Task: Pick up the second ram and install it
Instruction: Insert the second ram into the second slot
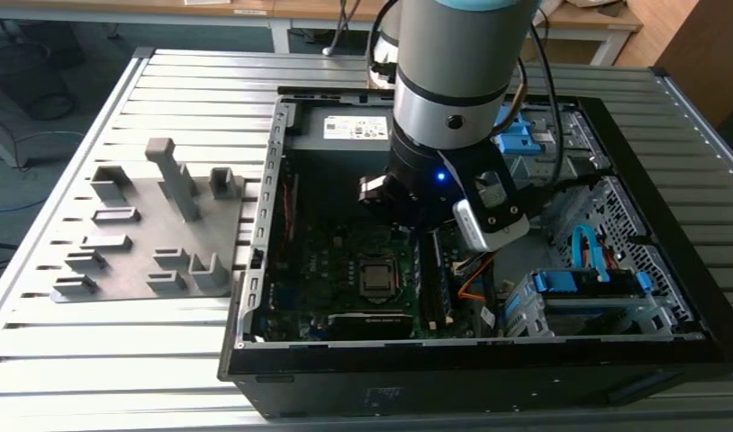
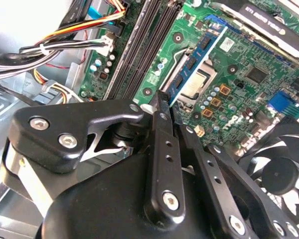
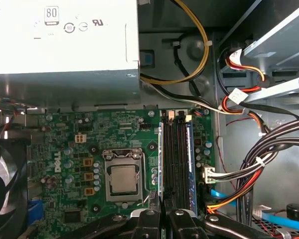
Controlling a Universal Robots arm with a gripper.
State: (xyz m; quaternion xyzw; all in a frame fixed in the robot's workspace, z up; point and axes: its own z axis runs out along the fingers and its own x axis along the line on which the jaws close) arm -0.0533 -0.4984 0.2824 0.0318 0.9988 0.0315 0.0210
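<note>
Ribbed metal tabletop (image 1: 186, 360) carries an open computer case (image 1: 487, 369). Inside, the second ram (image 2: 198, 63) stands on edge between the fingers (image 2: 159, 107), which are clamped on it, just above the memory slots (image 3: 175, 149) beside the processor (image 3: 122, 179). Judging by this, a slight tilt or offset could jam the stick against the slot edge.

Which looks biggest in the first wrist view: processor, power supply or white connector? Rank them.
1. power supply
2. processor
3. white connector
The power supply probably sits nearer the camera, which exaggerates its lead.
</note>
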